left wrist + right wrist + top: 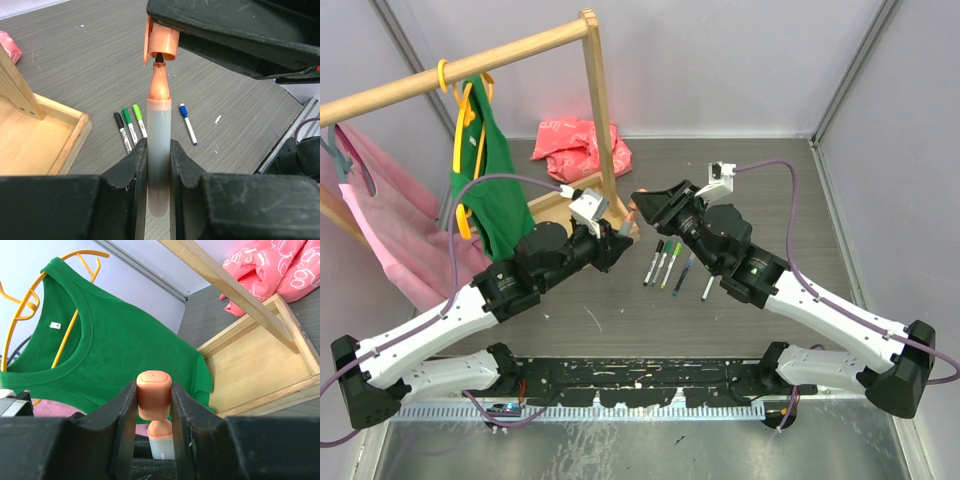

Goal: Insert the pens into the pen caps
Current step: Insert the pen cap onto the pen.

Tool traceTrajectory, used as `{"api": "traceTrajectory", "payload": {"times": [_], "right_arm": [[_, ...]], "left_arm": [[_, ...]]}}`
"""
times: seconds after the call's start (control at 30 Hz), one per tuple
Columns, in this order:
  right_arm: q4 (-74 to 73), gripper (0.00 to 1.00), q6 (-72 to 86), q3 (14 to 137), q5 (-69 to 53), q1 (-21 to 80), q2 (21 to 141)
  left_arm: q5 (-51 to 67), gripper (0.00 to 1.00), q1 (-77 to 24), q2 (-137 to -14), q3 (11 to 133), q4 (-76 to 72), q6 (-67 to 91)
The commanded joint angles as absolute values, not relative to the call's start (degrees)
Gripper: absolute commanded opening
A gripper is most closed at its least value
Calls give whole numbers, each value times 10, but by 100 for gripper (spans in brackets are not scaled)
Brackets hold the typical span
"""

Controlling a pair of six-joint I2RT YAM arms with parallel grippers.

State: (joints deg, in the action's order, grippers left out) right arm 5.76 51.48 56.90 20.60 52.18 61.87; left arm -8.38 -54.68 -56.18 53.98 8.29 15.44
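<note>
Nearly in R-tool (154,388) cap (154,396): pen (159,145) nib

A robot test cell in a lab: plain pale partition walls (720,60) enclose a grey wood-grain table (620,320), purple cables (792,215) loop over it, and behind the left tool (625,234) stand staged props: a wooden clothes rack (460,68) with a green sleeveless top (495,190) on a yellow hanger (458,160).
</note>
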Motion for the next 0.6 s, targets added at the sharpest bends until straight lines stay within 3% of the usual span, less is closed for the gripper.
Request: {"api": "traceTrajectory", "payload": {"times": [0.0, 0.57], "right_arm": [[81, 0, 508, 580, 195, 526, 618], [78, 0, 499, 577, 171, 525, 618]], "left_arm": [[-93, 0, -547, -547, 542, 32, 151], [-105, 0, -546, -541, 544, 32, 152]]}}
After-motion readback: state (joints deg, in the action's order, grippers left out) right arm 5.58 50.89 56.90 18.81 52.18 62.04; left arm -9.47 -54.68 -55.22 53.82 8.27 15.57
